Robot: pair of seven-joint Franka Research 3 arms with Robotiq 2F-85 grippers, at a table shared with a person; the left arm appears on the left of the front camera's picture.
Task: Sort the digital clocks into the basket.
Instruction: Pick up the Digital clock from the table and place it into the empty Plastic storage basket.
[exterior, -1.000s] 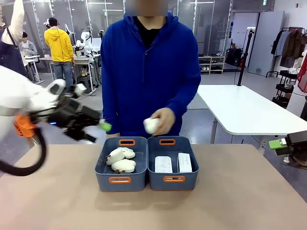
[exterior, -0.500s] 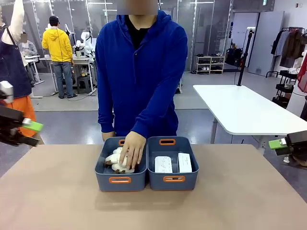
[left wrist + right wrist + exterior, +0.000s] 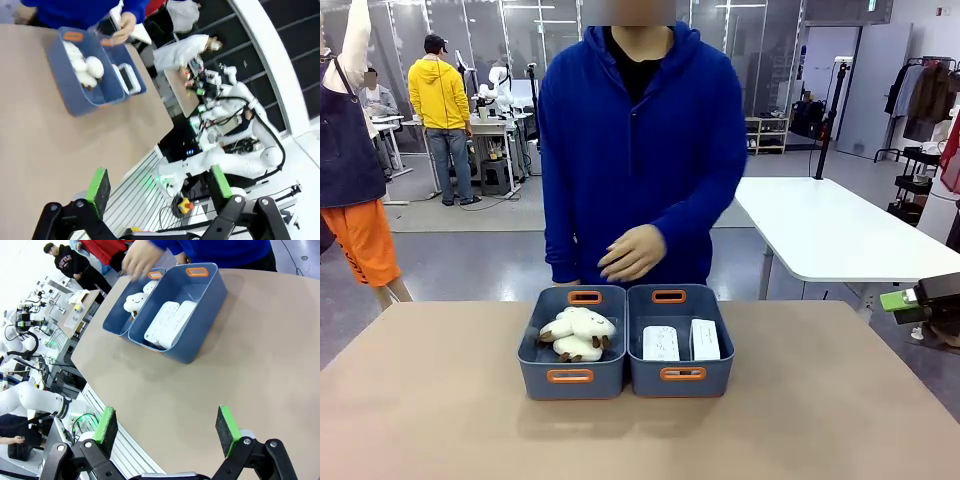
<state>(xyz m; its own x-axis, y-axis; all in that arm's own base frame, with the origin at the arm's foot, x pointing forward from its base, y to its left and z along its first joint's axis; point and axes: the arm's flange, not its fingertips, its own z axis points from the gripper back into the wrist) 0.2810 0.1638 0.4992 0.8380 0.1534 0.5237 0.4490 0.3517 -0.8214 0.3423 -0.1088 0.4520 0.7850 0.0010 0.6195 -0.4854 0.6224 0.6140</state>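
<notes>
clocks: two white digital clocks side by side in right basket, faces up; print too small to read
left bin: touching basket, holds cloud plushes
person's hand: above bins' far edge, apart
surface: bare tan all round the bins
left jaws: wide, empty, off surface edge
right jaws: wide, empty, over near surface, well apart from basket

Black two-finger left gripper with bright green pads, silver screws on black knuckles, matching right gripper, person in blue hooded sweatshirt over black collar
</notes>
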